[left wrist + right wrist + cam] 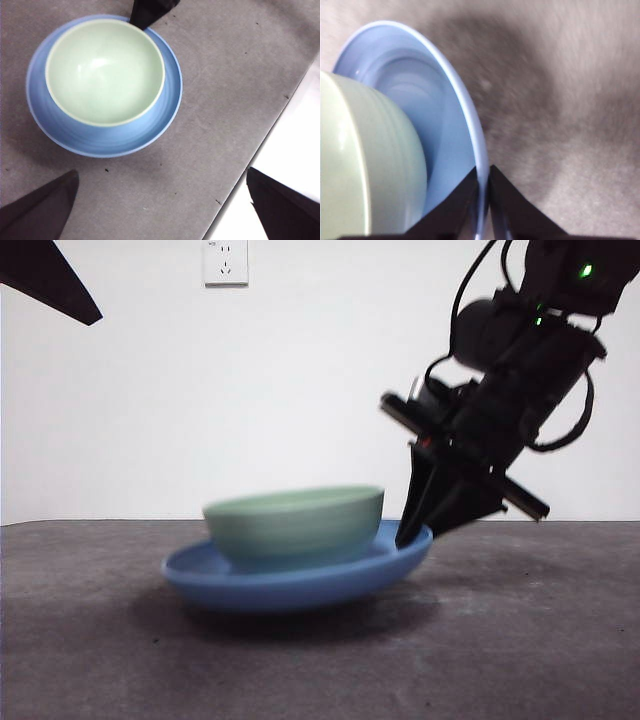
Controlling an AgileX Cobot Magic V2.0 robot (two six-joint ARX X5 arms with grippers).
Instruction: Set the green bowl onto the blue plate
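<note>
Green bowl (pixel 296 522) sits inside the blue plate (pixel 290 585), upright, its ridged pale wall rising above the plate's rim; in the left wrist view the bowl (pixel 105 72) lies off-centre in the plate (pixel 107 137), crowded toward the rim at about twelve o'clock, with a broad blue band showing around six o'clock. Plate and bowl look slightly blurred in the front view, and the plate appears tilted, its three o'clock edge raised higher than its nine o'clock edge, which is also off the grey table (pixel 540 640). At that raised edge the right gripper (pixel 418 532) comes down from the upper right, dark and bulky, its tips meeting the plate's rim. The right wrist view shows this closely: the right gripper (pixel 482 187) has its fingers (pixel 457 202) pinching the plate's thin rim (pixel 465 100), one finger inside the plate and one outside, with the bowl's wall (pixel 380 165) just beside the inner one. The same tip shows as a black wedge at the plate's rim at twelve o'clock in the left wrist view. The left gripper (pixel 162 205) hangs well above the table, away from plate and bowl, its fingers (pixel 40 207) spread wide and holding nothing. A white wall with a socket (pixel 225 262) stands behind the table
</note>
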